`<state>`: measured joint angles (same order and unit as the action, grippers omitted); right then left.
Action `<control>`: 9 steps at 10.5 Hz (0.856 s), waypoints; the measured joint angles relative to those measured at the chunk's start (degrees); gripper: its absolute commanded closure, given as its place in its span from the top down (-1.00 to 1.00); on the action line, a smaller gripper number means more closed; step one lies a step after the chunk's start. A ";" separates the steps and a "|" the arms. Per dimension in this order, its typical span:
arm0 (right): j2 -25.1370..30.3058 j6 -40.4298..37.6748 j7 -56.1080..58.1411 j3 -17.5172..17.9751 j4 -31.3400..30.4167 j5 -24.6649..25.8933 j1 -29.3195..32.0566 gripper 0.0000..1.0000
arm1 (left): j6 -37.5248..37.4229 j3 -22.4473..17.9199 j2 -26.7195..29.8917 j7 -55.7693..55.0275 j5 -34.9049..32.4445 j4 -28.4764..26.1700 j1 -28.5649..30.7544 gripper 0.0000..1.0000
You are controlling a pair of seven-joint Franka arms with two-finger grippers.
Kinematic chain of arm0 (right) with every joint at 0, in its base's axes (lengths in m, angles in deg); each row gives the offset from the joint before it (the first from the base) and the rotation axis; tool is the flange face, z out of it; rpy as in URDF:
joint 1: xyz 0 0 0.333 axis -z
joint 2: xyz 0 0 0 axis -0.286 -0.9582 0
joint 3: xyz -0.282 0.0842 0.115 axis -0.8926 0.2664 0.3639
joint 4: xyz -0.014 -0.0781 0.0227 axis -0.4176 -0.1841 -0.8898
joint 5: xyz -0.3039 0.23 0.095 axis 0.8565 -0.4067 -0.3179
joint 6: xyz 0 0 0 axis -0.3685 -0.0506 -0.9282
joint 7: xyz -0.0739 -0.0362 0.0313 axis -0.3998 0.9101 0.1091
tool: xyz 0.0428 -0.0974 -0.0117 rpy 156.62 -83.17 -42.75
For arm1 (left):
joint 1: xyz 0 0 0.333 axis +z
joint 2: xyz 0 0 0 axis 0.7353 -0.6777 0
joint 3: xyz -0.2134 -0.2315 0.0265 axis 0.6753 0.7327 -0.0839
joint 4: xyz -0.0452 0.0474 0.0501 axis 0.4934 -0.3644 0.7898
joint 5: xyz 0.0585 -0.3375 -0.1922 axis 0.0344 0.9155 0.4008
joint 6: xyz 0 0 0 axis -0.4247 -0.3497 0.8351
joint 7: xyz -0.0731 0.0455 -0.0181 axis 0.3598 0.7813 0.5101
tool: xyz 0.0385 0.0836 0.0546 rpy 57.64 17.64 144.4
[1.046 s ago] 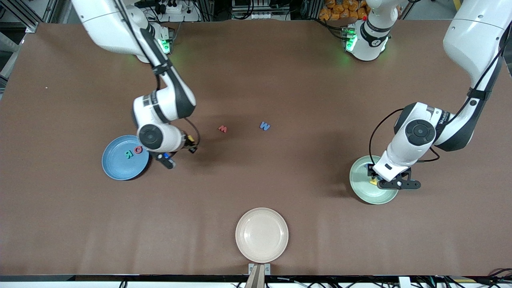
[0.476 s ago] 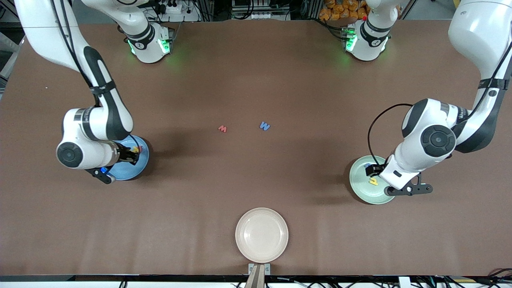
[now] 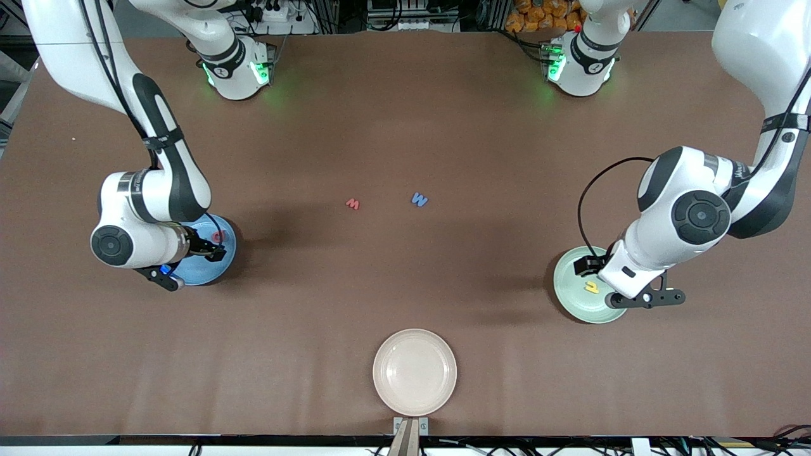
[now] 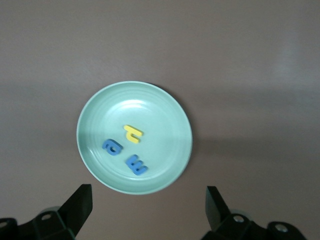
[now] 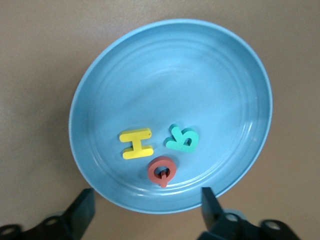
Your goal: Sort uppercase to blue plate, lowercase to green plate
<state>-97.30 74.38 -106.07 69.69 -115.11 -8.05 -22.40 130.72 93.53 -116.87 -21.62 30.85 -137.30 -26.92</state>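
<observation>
The blue plate [image 5: 215, 75] holds three uppercase letters: a yellow H [image 5: 136, 143], a teal R [image 5: 182, 139] and a red Q [image 5: 162, 170]. My right gripper [image 5: 147, 210] hangs open over the rim of this blue plate [image 3: 203, 269], holding nothing. The green plate [image 4: 165, 115] holds three lowercase letters: a yellow r-like one [image 4: 132, 133], a blue a [image 4: 113, 146] and a blue m [image 4: 136, 165]. My left gripper [image 4: 148, 207] is open and empty above the green plate [image 3: 573, 297]. A red lowercase w [image 3: 353, 204] and a blue uppercase letter [image 3: 419, 199] lie mid-table.
A cream plate [image 3: 414, 372] with nothing in it sits at the table edge nearest the front camera, about midway between the two arms. The brown table [image 3: 405, 285] is bare between the two loose letters and that plate.
My right arm swung over the blue plate with the yellow H and opened; the H now lies in the plate. My left gripper opened over the green plate, left the yellow letter there and rose a little.
</observation>
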 measured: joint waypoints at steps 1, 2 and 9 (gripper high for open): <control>-0.01 -0.39 -0.01 0.17 0.00 0.00 -0.63 1.00 | -1.41 0.34 0.35 0.00 1.13 1.07 0.01 1.00; 0.01 -0.95 -0.05 0.37 0.04 -0.01 -1.48 1.00 | -2.15 0.64 0.55 0.00 1.53 1.67 0.02 1.00; 2.89 -4.93 -17.20 5.68 4.14 -7.77 -17.35 1.00 | -3.56 2.11 1.68 0.00 1.59 2.32 0.19 1.00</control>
<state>-94.40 69.45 -123.26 75.37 -110.98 -15.82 -39.75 127.16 95.64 -115.19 -21.62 32.44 -134.98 -26.73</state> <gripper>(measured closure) 0.000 0.000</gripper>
